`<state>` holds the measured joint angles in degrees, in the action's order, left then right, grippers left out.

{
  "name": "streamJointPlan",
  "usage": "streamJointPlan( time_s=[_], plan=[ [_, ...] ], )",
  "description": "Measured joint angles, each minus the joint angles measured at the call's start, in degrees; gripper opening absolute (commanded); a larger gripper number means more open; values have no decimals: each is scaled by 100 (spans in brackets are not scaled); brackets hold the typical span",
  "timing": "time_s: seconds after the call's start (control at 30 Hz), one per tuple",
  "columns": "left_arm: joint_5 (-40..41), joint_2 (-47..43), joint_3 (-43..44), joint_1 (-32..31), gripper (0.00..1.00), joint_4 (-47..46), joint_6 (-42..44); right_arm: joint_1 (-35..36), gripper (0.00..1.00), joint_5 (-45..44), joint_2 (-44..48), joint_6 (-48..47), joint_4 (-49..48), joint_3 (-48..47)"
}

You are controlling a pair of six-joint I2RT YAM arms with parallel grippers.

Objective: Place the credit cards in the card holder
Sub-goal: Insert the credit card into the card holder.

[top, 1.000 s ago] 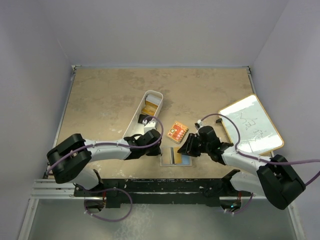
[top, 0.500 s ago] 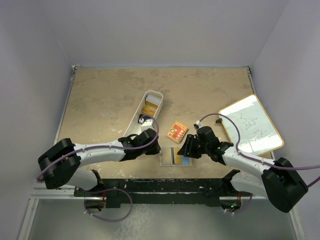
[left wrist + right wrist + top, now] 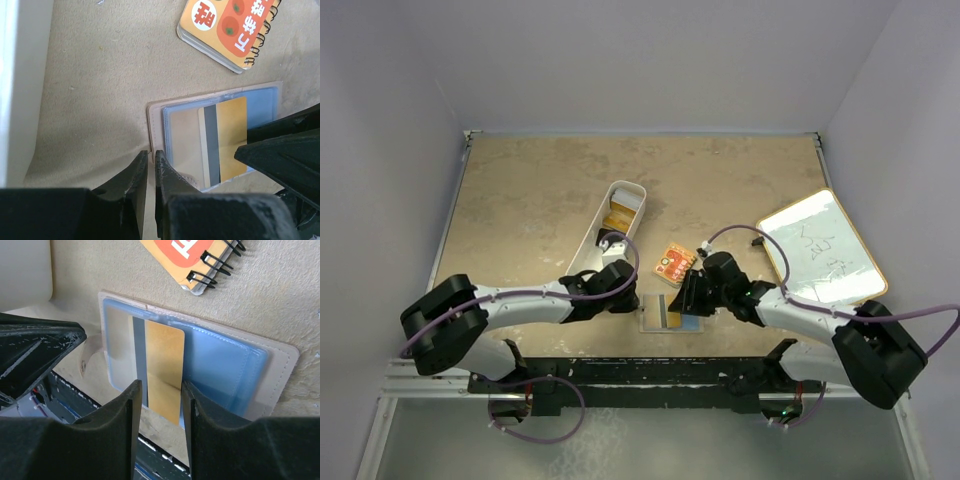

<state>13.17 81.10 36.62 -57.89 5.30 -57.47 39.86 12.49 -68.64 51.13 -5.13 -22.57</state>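
With my left gripper (image 3: 151, 156) closed just beside the card holder (image 3: 182, 140) near the front edge of the table (image 3: 520, 190), my right gripper (image 3: 161, 390), squeezing or not I couldn't say, needed to push the gold card (image 3: 165, 355) in straight.

The orange spiral notebook (image 3: 227, 30) bears East Asian characters, cropped and rotated, not surely legible.

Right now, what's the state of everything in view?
card holder: open, lying flat
gold card: partly in a sleeve, end sticking out
spiral notebook: closed
white bin: upright, items inside
left gripper: shut, tips at holder's edge
right gripper: straddles gold card, grip unclear
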Motion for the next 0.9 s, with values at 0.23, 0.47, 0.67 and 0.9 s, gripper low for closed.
streamJointPlan(
  time_s=[0.23,0.47,0.67,0.9],
  plan=[
    [-81,138,0,0,5,-11,0,59,29,0,-247,55,-129,-94],
    [-184,249,0,0,4,-138,0,118,22,-61,-264,221,-278,-98],
    [-208,271,0,0,4,-149,0,168,24,-109,-439,358,-494,-98],
    [-212,321,0,0,3,-216,-2,203,25,-155,-372,393,-417,-98]
  ],
)
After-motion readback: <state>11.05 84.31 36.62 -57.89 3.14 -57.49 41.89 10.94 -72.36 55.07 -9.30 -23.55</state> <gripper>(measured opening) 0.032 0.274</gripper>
